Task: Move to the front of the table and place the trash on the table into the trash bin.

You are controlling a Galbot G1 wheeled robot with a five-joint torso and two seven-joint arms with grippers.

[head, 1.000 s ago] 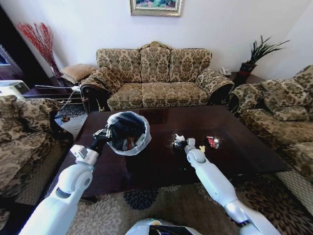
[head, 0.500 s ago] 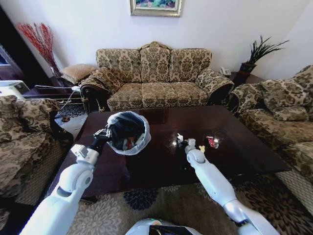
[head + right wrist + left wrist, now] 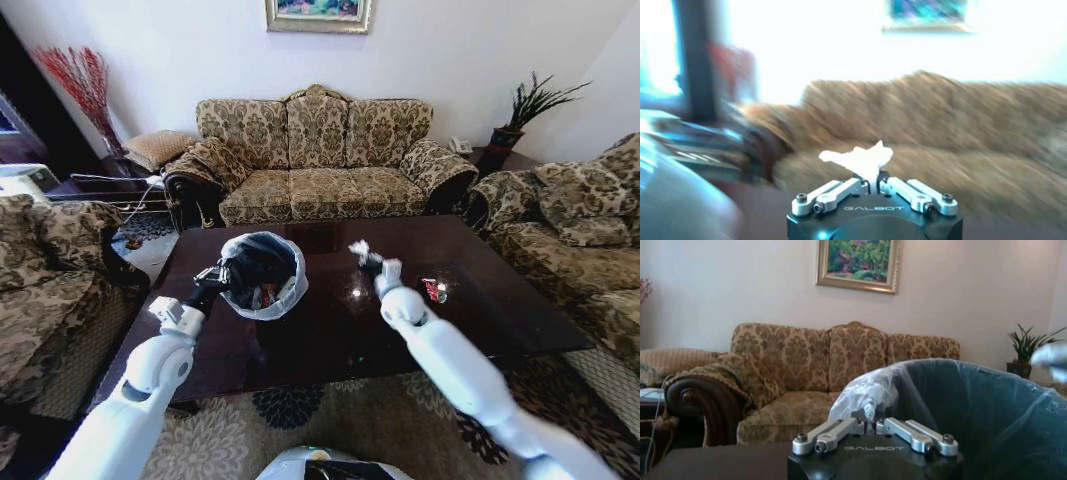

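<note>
On my left, the left gripper (image 3: 213, 275) is clamped on the rim of the trash bin (image 3: 262, 272), holding it tilted above the table (image 3: 300, 340). Farther right, my right gripper (image 3: 366, 258) hangs above the tabletop, pinching a crumpled white wrapper (image 3: 358, 247) apart from the bin's mouth. A crushed can (image 3: 432, 290) lies on the table to its right. A sofa (image 3: 318, 160) stands behind.

both arms extended forward, right gripper (image 3: 362, 254) raised, fingers (image 3: 860, 186) pinched.
</note>
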